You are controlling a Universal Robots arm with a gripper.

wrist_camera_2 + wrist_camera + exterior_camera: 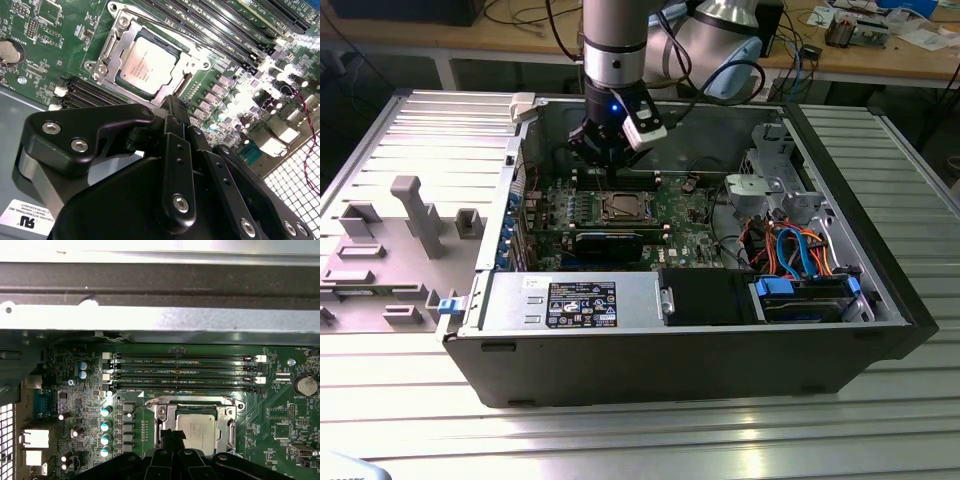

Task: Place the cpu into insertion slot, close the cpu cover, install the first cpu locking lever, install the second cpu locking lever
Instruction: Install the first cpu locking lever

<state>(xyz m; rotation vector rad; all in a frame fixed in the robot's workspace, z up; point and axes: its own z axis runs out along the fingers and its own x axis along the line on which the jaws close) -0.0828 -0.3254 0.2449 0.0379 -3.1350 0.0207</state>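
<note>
The cpu (145, 62) (201, 428) lies flat in the insertion slot (620, 207) on the green board, its silvery top showing. The cpu cover (112, 42) (167, 412) is down around it, framing the chip through its window. A thin metal lever rod (165, 31) (190, 399) runs along one side of the socket. My gripper (172, 105) (170, 436) (608, 150) hangs just above the socket's edge, with its black fingers shut together and nothing visible between them. The fingertips hide part of the socket rim in both wrist views.
The board sits deep in an open computer case (880, 330). Long black memory slots (185, 372) run beside the socket. A drive cage with orange and blue cables (790, 245) stands at the exterior view's right, and a power supply box (570, 300) at the front. A grey fixture plate (390, 240) lies outside.
</note>
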